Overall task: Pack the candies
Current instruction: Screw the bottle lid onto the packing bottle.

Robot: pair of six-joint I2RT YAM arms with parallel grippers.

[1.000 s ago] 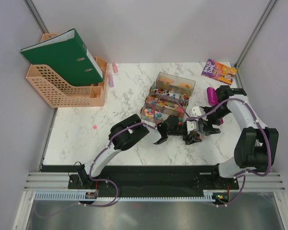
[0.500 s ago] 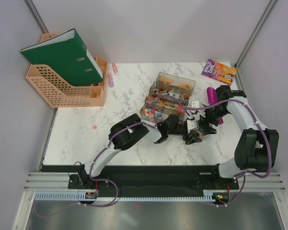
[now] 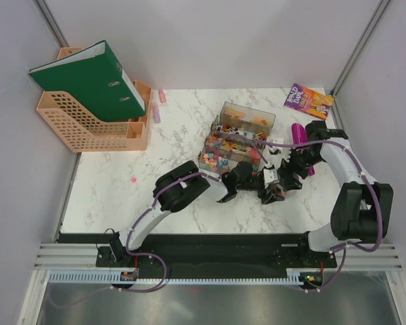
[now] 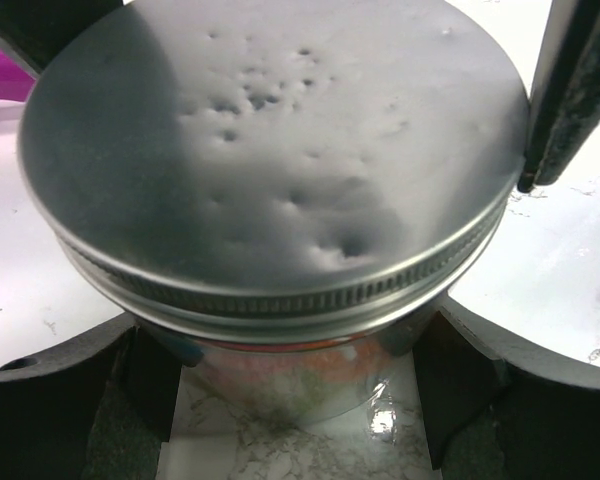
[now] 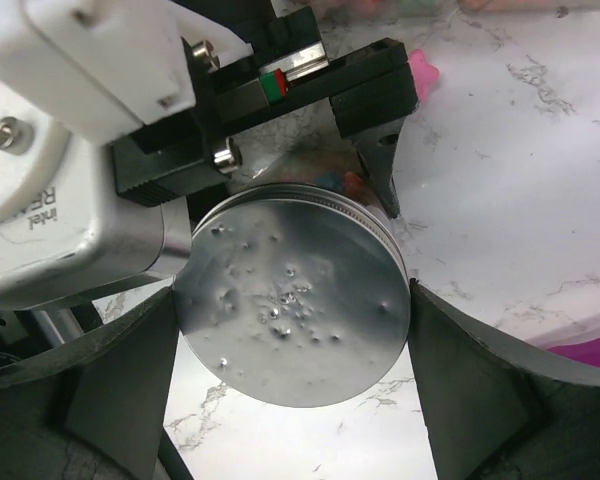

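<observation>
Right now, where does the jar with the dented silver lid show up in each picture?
Left wrist: the jar fills the middle, lid up.
Right wrist: centre, seen from above.
Top external: right of centre, just below the clear trays, mostly hidden.
Shared landmark: the white marble table.

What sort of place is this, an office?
Probably a robot test booth, not a real office: two robot arms bolted at a marble-look table, plain grey walls, and props like a green binder and candies in clear trays.
</observation>
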